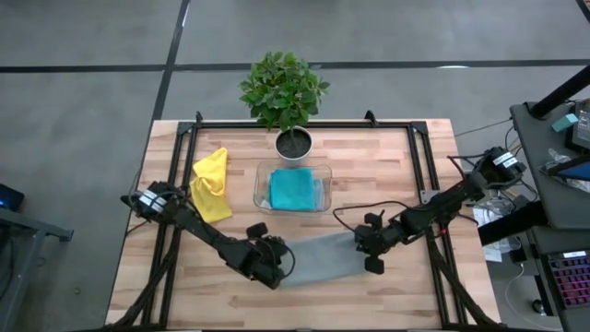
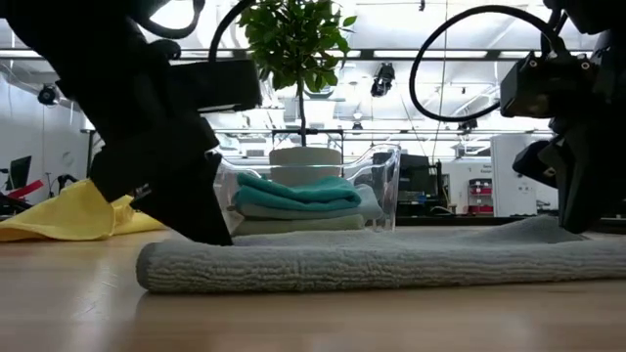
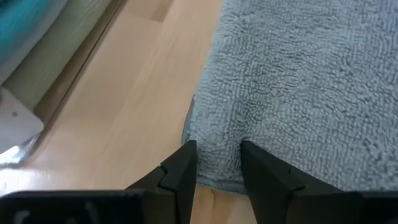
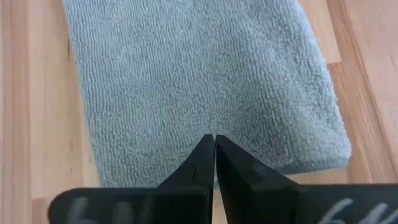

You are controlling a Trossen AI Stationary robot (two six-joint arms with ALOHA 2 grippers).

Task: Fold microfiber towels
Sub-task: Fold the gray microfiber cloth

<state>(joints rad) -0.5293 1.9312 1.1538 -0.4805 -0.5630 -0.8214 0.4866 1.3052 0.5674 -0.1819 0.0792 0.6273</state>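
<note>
Nearest us, at about 6 o'clock on the pale wooden slatted table (image 1: 387, 157), we see the grey microfiber towel (image 1: 321, 258) lying flat as a folded, fuzzy strip. The left gripper (image 3: 217, 163) sits at the towel's 9 o'clock end, and in the left wrist view its jaws stand a little apart with a ridge of grey pile bunched between them, so we read them as clamped on that edge. The right gripper (image 4: 215, 138) is at the towel's 3 o'clock end, its jaws pressed together tip to tip over the cloth; we cannot tell whether any fabric is pinched between them

Farther back, near the table's middle, the clear plastic rectangular tray (image 1: 260, 184) holds folded cloths, with the teal microfiber towel (image 1: 295, 190) on top; the low view shows paler folded layers under it

At about 9 o'clock from the tray, well apart from it, the yellow microfiber towel (image 1: 211, 184) lies crumpled and unfolded on the table

Farthest, at 12 o'clock just beyond the tray, stands a leafy green plant in a round white pot (image 1: 293, 143)
</note>
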